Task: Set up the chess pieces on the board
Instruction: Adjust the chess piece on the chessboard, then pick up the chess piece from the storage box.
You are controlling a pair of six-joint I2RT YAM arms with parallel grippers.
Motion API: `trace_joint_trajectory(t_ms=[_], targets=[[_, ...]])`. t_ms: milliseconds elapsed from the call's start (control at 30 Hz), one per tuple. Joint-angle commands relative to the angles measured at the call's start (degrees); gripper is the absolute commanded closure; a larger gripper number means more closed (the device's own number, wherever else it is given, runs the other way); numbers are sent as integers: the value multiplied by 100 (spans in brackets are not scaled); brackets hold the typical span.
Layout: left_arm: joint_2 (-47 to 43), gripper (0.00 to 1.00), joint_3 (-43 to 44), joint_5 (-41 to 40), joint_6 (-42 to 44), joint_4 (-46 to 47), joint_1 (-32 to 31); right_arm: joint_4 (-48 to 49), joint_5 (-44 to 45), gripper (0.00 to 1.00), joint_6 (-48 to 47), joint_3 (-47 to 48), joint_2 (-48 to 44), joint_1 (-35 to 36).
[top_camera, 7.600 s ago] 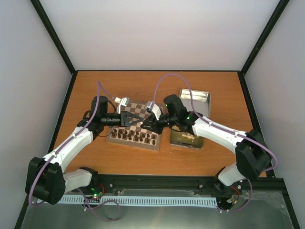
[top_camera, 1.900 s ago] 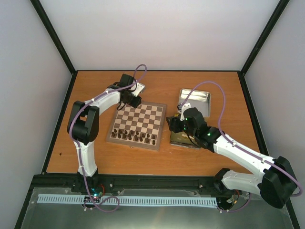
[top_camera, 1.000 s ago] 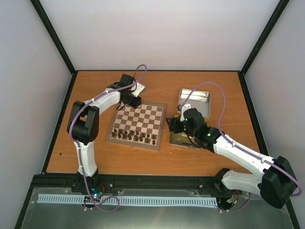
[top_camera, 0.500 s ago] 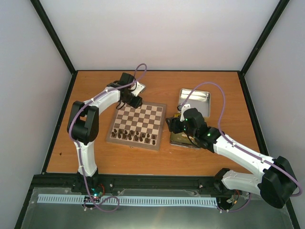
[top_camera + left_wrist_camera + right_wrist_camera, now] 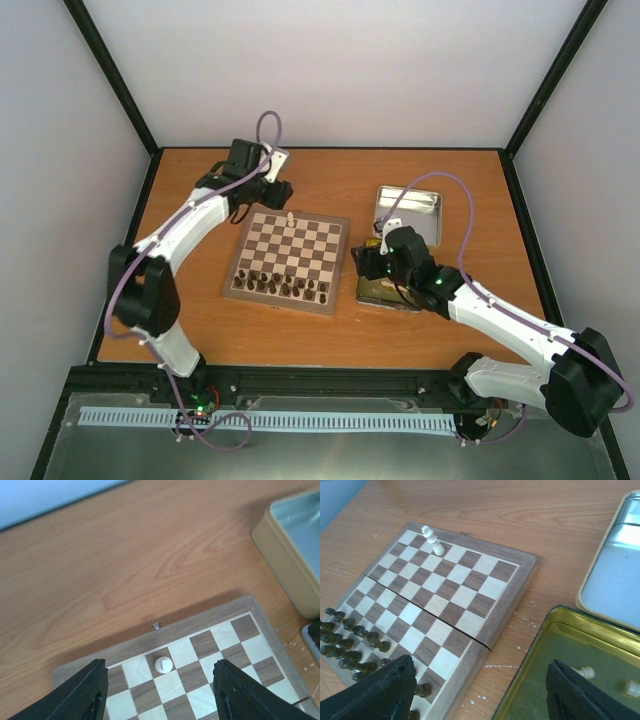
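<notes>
The board point(image 5: 303, 252) lies mid-table. One cream-white chess piece point(image 5: 290, 217) stands upright on a dark square of its far row, also seen in the left wrist view point(image 5: 163, 664) and the right wrist view point(image 5: 432, 540). My left gripper point(image 5: 277, 196) hovers open above the board's far edge, its fingers point(image 5: 92, 690) well apart on either side of that piece and touching nothing. My right gripper point(image 5: 362, 262) hangs open and empty over the gap between the board and the gold tin point(image 5: 540, 645). Two more cream pieces point(image 5: 583, 671) lie in the tin.
Dark brown pieces point(image 5: 280, 287) fill the board's two near rows point(image 5: 350, 640). The gold tin point(image 5: 385, 290) sits just right of the board. The silver lid point(image 5: 410, 212) lies behind the tin, and it also shows at the right of the left wrist view point(image 5: 295, 555).
My left gripper has opened and let go of the cream piece, which now stands on the far row. The left arm has drawn back toward the far left. The right arm has not moved.
</notes>
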Motion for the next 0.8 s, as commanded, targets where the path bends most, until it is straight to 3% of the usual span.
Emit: trace_joint_trajectory(t_ms=[0,133,400,600,767], targets=[[-1045,42,-550,-813,-1104,630,-4,-384,390,29,19,205,-123,-71],[-2141,41,-1445,-1492,-1819,915,-7,-971,720,29,85,356,-201,-157],[-4305,35,-3190,-1299,-2381,1106,-8,-2206,870,30,391,659,-44,-538],[-5485,27,-3607,-1266,-2110,914,-16,-2755,475,32,709,650,112,-1126],[-6049,12,-3898,-1206,-2090,1174,-8,-3049,418,33,941,619,350,-1241]])
